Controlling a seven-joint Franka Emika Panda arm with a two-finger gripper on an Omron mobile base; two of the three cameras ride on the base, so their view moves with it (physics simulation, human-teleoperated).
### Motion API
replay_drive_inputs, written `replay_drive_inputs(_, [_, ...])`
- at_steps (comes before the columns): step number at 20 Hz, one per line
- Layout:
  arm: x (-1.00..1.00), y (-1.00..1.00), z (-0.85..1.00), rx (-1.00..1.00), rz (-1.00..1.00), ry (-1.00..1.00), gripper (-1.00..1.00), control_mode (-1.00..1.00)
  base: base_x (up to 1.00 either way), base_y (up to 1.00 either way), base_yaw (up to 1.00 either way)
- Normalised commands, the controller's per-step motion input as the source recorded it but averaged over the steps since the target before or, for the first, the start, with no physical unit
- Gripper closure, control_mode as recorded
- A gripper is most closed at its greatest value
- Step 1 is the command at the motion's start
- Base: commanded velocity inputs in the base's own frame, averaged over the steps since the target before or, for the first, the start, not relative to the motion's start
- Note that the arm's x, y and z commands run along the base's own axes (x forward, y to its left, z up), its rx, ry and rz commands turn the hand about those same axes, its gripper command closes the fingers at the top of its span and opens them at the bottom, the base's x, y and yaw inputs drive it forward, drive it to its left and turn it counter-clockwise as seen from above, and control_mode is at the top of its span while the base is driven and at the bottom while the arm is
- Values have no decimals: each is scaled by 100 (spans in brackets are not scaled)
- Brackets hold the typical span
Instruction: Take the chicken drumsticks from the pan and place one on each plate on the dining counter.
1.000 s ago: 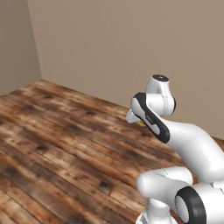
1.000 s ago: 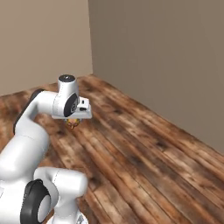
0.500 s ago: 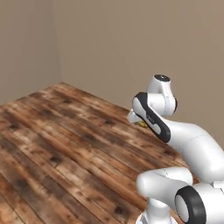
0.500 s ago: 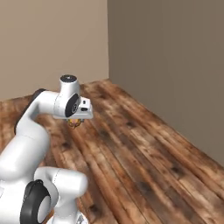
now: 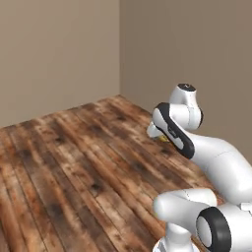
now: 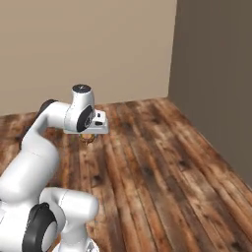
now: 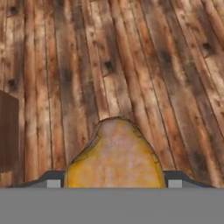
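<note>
A: Left base view: what is shown?
B: The arm rises from the lower right over a plank floor. A sliver of yellow-tan chicken drumstick peeks out just beneath the wrist. Against the earlier frames, the room corner sits further right; the whole picture has shifted, so the camera has turned, while the arm's pose is unchanged.

A: Right base view?
B: The arm enters from the lower left, hand level. The gripper hangs below the white hand, and the drumstick's golden-brown end shows under it, above the floor. The corner between the tan wall and the darker wall has likewise slid right since the earlier frames.

A: Hand view?
B: The drumstick fills the lower centre, its rounded pale top pointing away from the camera. It sits between the two finger tips, one at each flank, so the jaws are pinching it, spread to its width. A dark brown block lies at the left edge; what it is cannot be told.
</note>
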Motion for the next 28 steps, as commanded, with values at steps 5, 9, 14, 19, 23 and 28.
replay_drive_inputs(5, [0,0,0,0,0,0,100,100,78,0,65])
replay_drive_inputs(9, [0,0,0,0,0,0,100,100,94,0,55])
replay_drive_inputs(14, [0,0,0,0,0,0,100,100,100,0,44])
replay_drive_inputs(19, [0,0,0,0,0,0,100,100,100,-3,32])
replay_drive_inputs(23, [0,0,0,0,0,0,100,100,100,-5,32])
replay_drive_inputs(28, [0,0,0,0,0,0,100,100,100,-14,36])
